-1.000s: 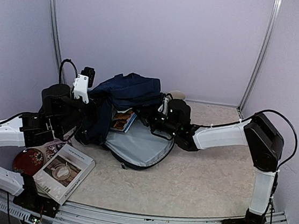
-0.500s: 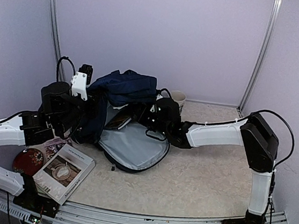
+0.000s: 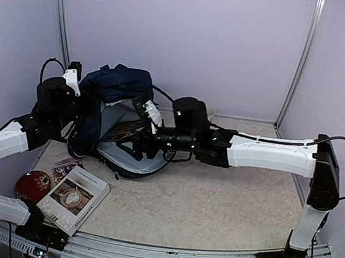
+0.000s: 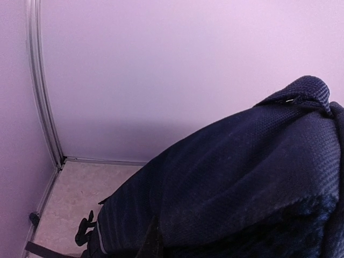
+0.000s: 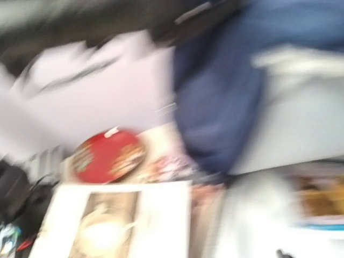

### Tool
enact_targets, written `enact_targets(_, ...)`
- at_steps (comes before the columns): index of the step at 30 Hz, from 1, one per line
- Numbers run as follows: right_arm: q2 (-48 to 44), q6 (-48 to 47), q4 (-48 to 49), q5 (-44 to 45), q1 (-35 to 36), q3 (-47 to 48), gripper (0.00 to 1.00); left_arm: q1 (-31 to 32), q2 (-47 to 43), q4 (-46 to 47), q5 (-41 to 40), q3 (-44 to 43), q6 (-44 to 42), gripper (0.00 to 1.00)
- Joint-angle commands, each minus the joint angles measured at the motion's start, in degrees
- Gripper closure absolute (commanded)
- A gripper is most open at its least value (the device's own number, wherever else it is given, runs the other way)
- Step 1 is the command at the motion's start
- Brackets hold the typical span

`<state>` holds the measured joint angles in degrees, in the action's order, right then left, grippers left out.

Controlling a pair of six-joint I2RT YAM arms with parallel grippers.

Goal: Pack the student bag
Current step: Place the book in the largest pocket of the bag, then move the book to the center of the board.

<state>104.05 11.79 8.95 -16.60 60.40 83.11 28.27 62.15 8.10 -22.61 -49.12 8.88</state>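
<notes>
The student bag, navy with pale grey lining, lies open at the back left of the table. My left gripper is shut on its upper fabric and holds that flap up. Navy cloth covers the lower right of the left wrist view and hides the fingers. My right arm reaches across to the left, with its gripper open over the lining in the bag's mouth. A dark-covered book lies slanted inside the bag, just beyond that gripper. The right wrist view is badly blurred; the bag shows in it as navy cloth.
A white book with a cup picture lies at the front left, beside a round red tin and a flowered sheet. The right wrist view shows the same book and tin. Walls close the back and sides.
The left gripper pulled the bag's flap up and to the left, and the bag shifted left. The right arm stretched left into the opening and opened its jaws; the dark book now lies inside.
</notes>
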Motion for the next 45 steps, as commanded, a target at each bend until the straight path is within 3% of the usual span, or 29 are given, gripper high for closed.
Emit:
enact_targets(1,13.86,-6.83,-8.3,-6.88,5.18,11.22,0.2,-5.09,-0.5,11.36,1.14,-2.4,2.22,1.0)
enact_targets(7,34.11,-4.66,-19.53,-6.76,5.62,37.47,0.25,-8.11,-1.75,13.2,4.91,-0.39,0.94,1.0)
enact_targets(12,43.91,-0.68,-23.49,-7.07,5.2,48.29,0.35,-11.3,-2.5,12.35,7.69,0.76,3.63,1.0)
enact_targets(17,47.14,-0.69,-21.98,-2.66,4.36,48.49,0.32,-11.7,-3.14,11.5,8.02,0.85,3.87,1.0)
enact_targets(20,49.27,-0.24,-21.55,-5.85,3.94,50.26,0.31,-11.75,-3.35,11.62,7.85,0.88,3.05,1.0)
enact_targets(27,50.46,-3.01,-25.34,-17.22,3.94,50.37,0.42,-12.01,-3.18,11.35,9.03,0.53,2.8,1.0)
enact_targets(34,48.77,-1.69,-27.79,-19.38,4.02,48.2,0.47,-12.01,-3.24,11.21,9.6,0.44,2.67,1.0)
enact_targets(39,49.01,-1.45,-27.9,-19.73,3.89,47.97,0.74,-12.01,-3.54,11.18,9.65,0.43,2.26,1.0)
enact_targets(45,45.08,1.33,-25.65,-24.98,2.24,41.56,0.92,-12.01,-3.88,11.26,9.85,0.48,1.76,1.0)
